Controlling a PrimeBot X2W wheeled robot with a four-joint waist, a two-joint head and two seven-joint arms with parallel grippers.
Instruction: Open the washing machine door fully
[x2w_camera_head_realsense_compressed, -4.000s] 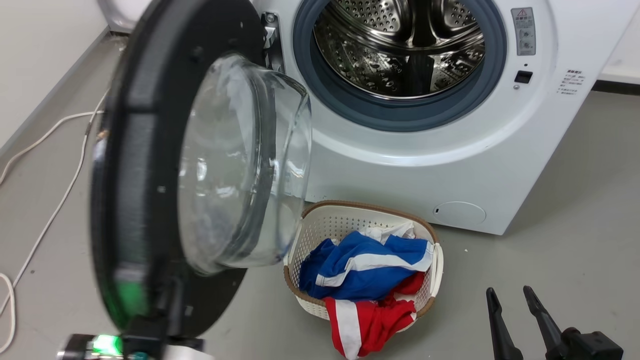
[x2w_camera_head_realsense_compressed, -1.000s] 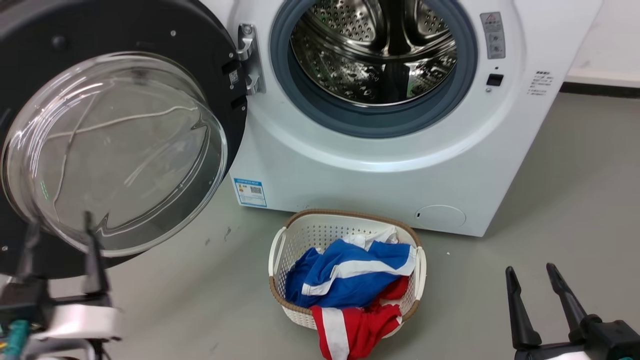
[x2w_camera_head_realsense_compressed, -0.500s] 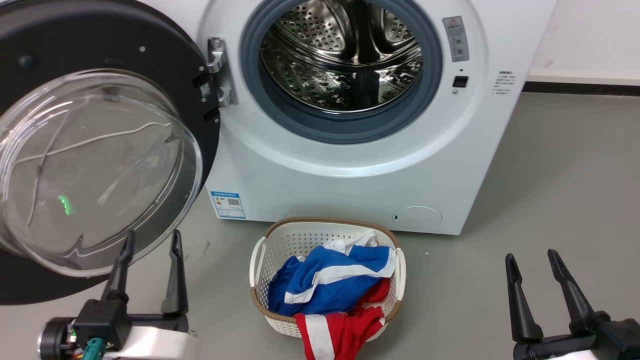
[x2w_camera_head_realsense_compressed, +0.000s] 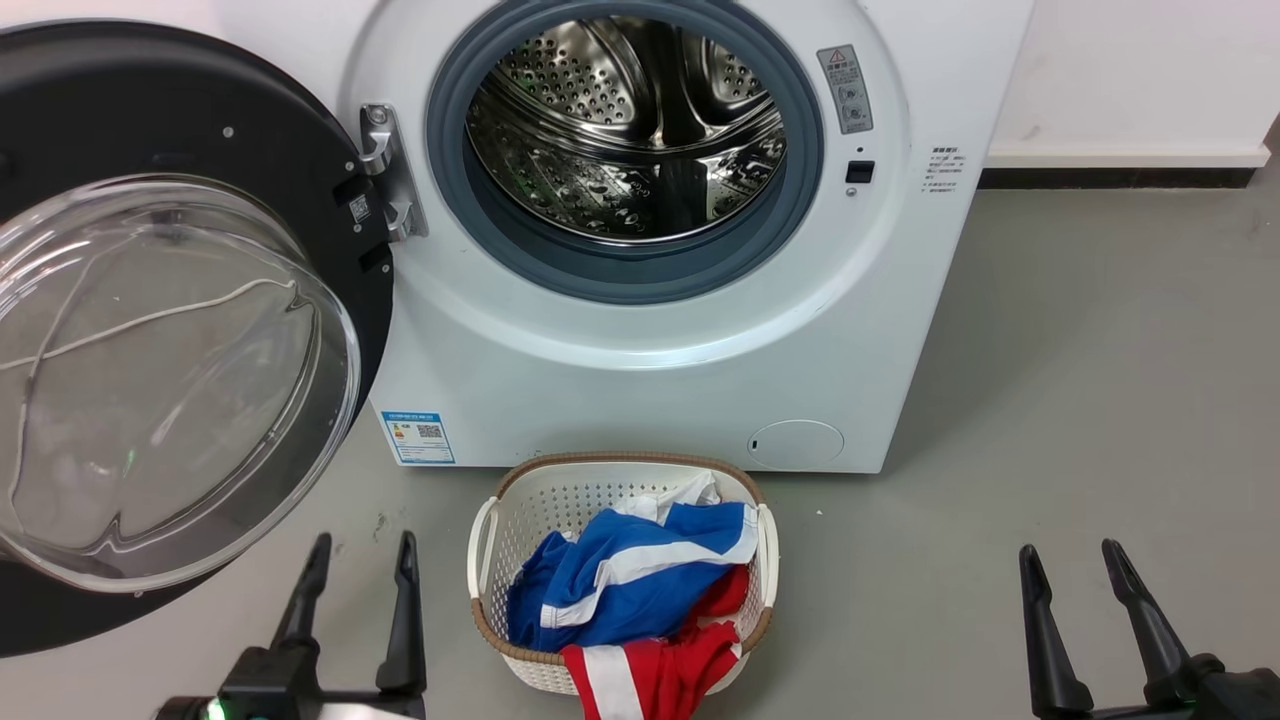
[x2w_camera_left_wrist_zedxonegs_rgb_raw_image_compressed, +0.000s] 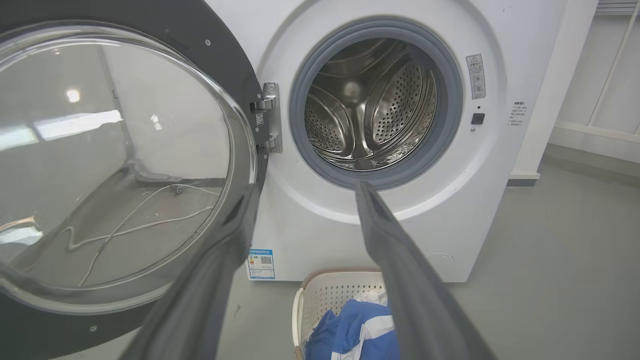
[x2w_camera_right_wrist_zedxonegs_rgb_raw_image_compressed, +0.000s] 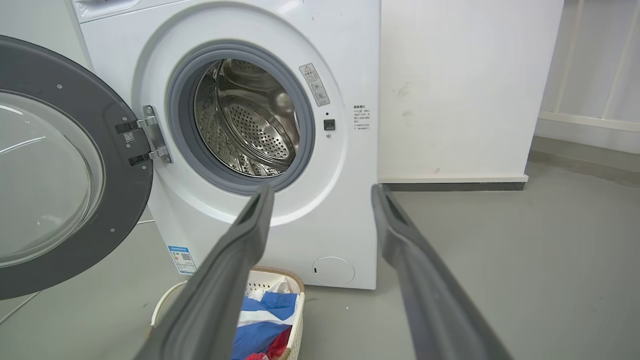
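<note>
You are observing the washing machine door (x2w_camera_head_realsense_compressed: 150, 120) hanging wide on its hinge (x2w_camera_head_realsense_compressed: 385, 170) left of the washing machine (x2w_camera_head_realsense_compressed: 640, 380), leaving the drum (x2w_camera_head_realsense_compressed: 620, 130) unobstructed, which is probably why the left gripper (x2w_camera_head_realsense_compressed: 362, 545) and right gripper (x2w_camera_head_realsense_compressed: 1070, 550) are hovering with jaws apart, holding nothing.

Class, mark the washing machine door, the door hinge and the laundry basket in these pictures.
washing machine door (x2w_camera_head_realsense_compressed: 280, 150): head view, on its black frame.
door hinge (x2w_camera_left_wrist_zedxonegs_rgb_raw_image_compressed: 273, 120): left wrist view, on the metal plate.
laundry basket (x2w_camera_head_realsense_compressed: 585, 495): head view, on the perforated white inner wall.
</note>
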